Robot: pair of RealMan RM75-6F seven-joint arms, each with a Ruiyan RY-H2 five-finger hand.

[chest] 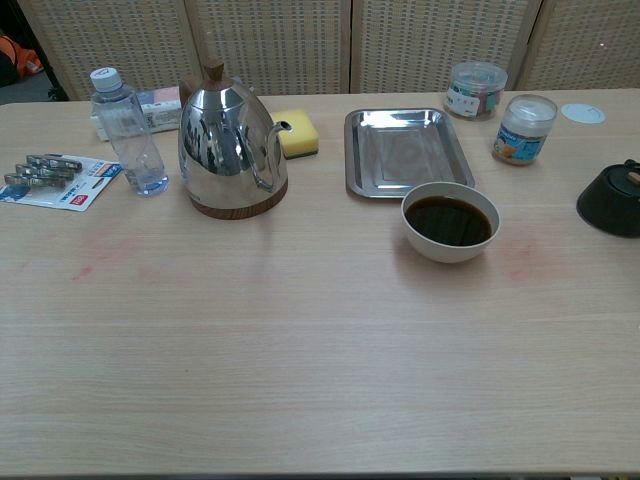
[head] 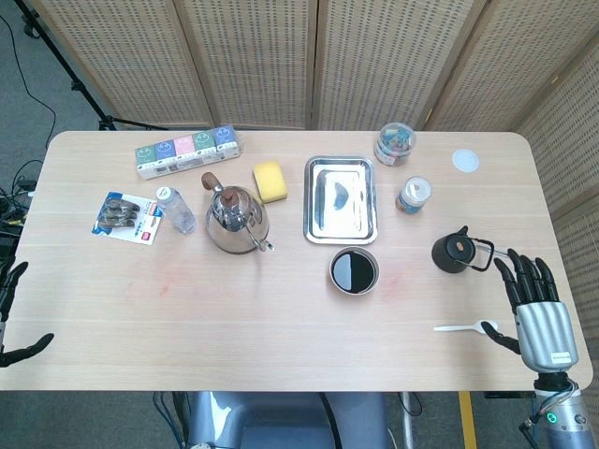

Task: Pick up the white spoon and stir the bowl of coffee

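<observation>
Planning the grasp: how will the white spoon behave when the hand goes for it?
The white spoon looks thin and plastic, so probably light and stiff. Lying flat on the smooth table, it may skid if nudged. Its low profile likely makes pinching awkward for the right hand beside it.
</observation>
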